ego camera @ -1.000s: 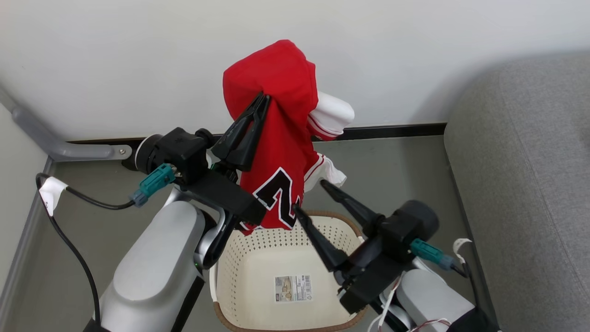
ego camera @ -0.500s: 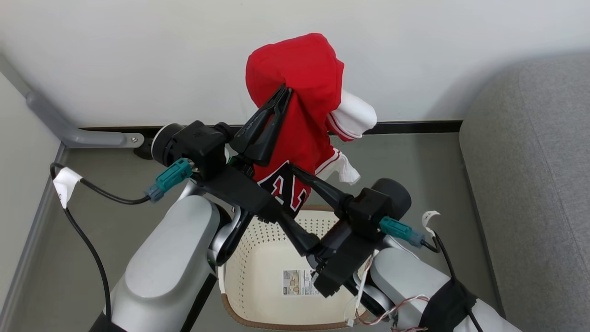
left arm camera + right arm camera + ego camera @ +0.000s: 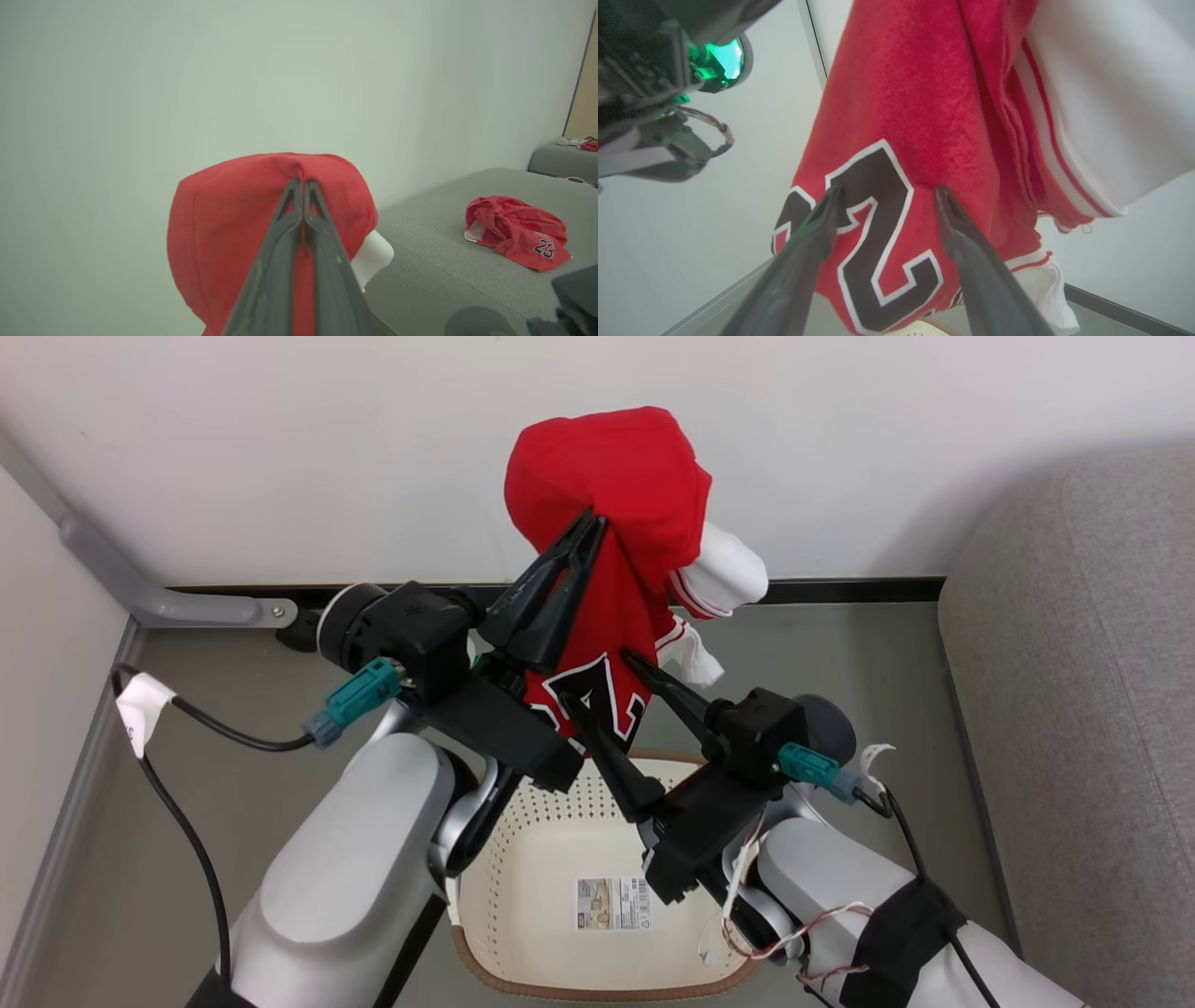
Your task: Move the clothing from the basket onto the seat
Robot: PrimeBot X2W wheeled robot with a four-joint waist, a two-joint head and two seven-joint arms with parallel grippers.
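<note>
Aloft, jersey (image 3: 607, 476) in closed left pincer (image 3: 590, 520); right pincer (image 3: 597, 679) agape before its number.

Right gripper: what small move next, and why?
Probably close the right gripper on the jersey, low down: its open fingers sit at the printed number, while the shut left gripper pinches the top above the basket.

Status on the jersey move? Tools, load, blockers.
Left tool shut on red jersey, lifted above basket. Right tool open, tips at its printed number. Another jersey lies on seat. No obstacle seen toward seat.
</note>
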